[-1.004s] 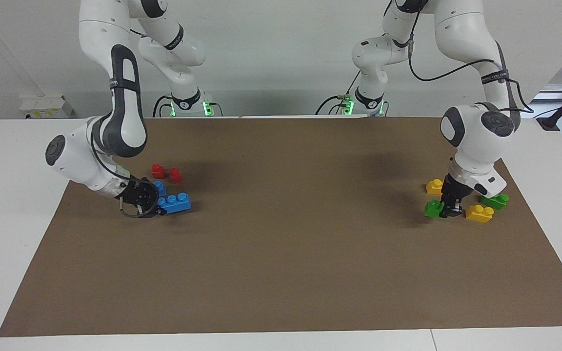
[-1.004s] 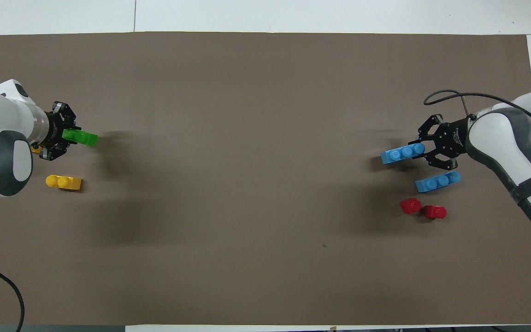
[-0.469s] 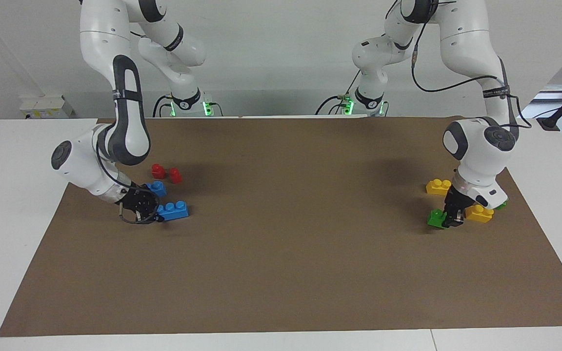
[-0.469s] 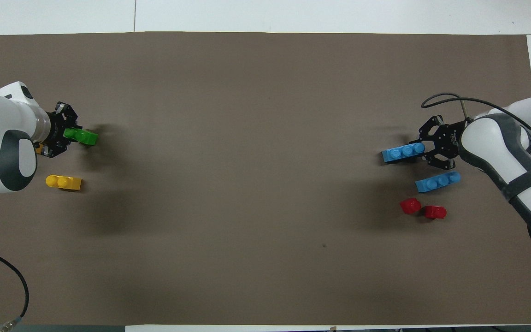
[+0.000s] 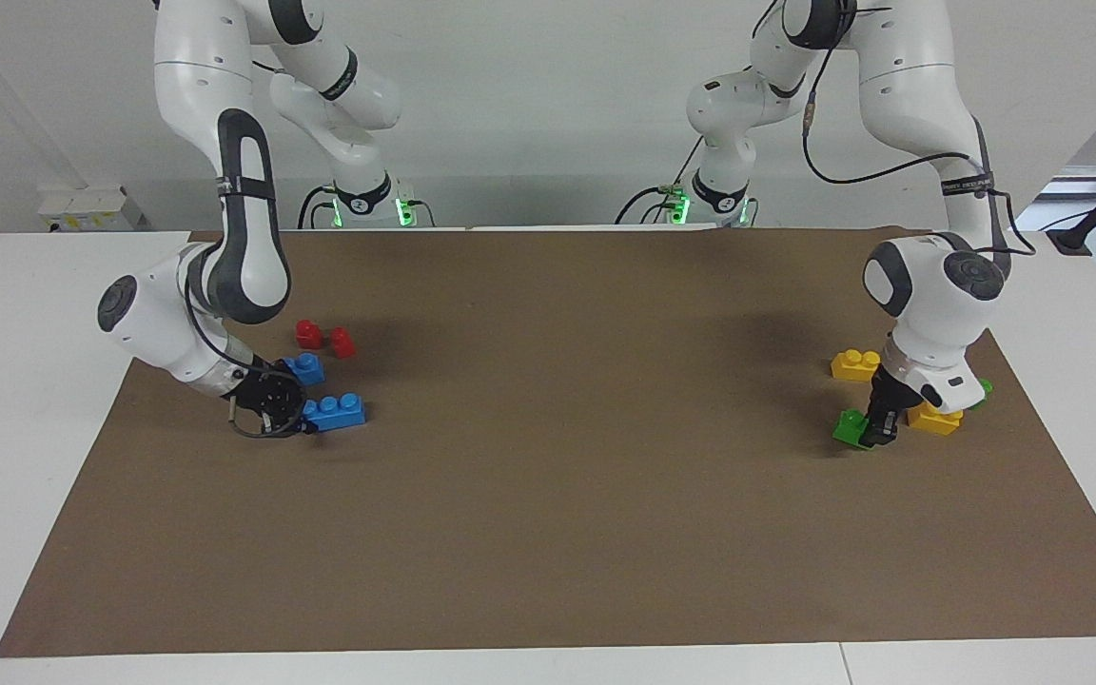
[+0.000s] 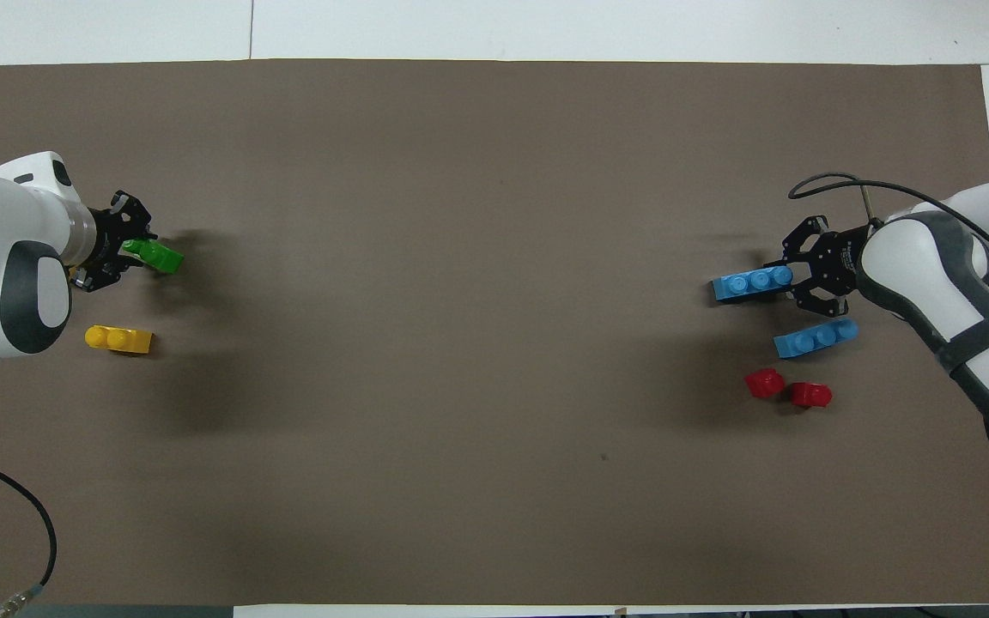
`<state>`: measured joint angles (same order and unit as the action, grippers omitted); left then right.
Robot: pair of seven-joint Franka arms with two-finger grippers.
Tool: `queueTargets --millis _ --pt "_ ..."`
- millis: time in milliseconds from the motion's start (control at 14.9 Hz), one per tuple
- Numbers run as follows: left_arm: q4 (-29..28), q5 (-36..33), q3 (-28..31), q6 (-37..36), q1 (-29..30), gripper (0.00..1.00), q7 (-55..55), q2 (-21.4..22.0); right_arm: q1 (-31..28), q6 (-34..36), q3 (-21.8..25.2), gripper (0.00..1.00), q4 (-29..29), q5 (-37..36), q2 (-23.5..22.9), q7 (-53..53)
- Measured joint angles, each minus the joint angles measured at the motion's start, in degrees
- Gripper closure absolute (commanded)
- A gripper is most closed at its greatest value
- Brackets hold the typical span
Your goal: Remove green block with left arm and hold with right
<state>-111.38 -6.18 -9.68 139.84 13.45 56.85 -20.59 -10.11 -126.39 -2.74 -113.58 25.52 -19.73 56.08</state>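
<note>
My left gripper [image 5: 875, 432] is opening to let go of one end of the green block [image 5: 849, 427], a two-stud brick low at the brown mat [image 5: 586, 476] at the left arm's end of the table. In the overhead view the green block [image 6: 156, 255] sticks out of the left gripper [image 6: 136, 251], tilted. My right gripper [image 5: 303, 422] is shut on the end of a three-stud blue brick [image 5: 335, 412] down at the mat at the right arm's end. In the overhead view that blue brick [image 6: 750, 283] juts from the right gripper [image 6: 783, 281].
Two yellow bricks [image 5: 854, 364] [image 5: 934, 419] and a second green brick [image 5: 984, 387], mostly hidden by the wrist, lie around the left gripper. A second blue brick [image 6: 816, 338] and two red pieces [image 6: 764, 383] [image 6: 810, 395] lie near the right gripper. A black cable [image 6: 39, 524] loops at the mat's near corner.
Both grippers have come down toward the mat with their bricks. The green block has sunk and tilted; the blue brick has levelled out and dropped to the mat.
</note>
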Motion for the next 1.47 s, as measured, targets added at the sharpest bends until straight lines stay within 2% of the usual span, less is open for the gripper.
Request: queueTargets --millis 134,201,402,603,871,1138,1339,1473 --pt "0.0 0.0 0.0 0.0 0.0 0.00 -0.7 -0.2 0.0 0.0 -0.3 0.16 0.0 0.0 0.0 0.9" --pt "0.1 0.0 0.0 0.0 0.0 0.00 -0.7 -0.2 0.0 0.1 -0.3 0.14 0.0 0.0 0.0 1.1" --pt "1.5 0.0 0.0 -1.6 0.1 0.00 -0.8 -0.2 0.0 1.3 -0.4 0.14 0.9 0.0 0.1 1.2" --pt "6.2 0.0 0.0 -8.0 0.3 0.00 -1.0 0.4 0.0 4.9 -0.4 0.12 3.7 0.0 0.9 1.3" --pt "8.5 -0.4 -0.9 -12.7 0.2 0.00 -2.8 3.2 0.5 7.8 -0.4 0.12 5.2 -2.4 5.0 1.6" --pt "8.6 -7.4 -1.5 -18.7 -1.9 0.00 -9.5 6.3 1.2 9.6 -0.4 0.12 5.3 -2.7 7.2 2.7" --pt "8.7 -8.5 -1.6 -23.1 -3.0 0.00 -19.8 9.2 1.2 13.7 -0.4 0.12 7.4 -3.1 8.1 3.4" --pt "10.4 -8.5 -1.6 -28.8 -3.2 0.00 -27.4 10.9 1.2 16.4 -0.4 0.00 9.7 -4.7 8.9 3.8"
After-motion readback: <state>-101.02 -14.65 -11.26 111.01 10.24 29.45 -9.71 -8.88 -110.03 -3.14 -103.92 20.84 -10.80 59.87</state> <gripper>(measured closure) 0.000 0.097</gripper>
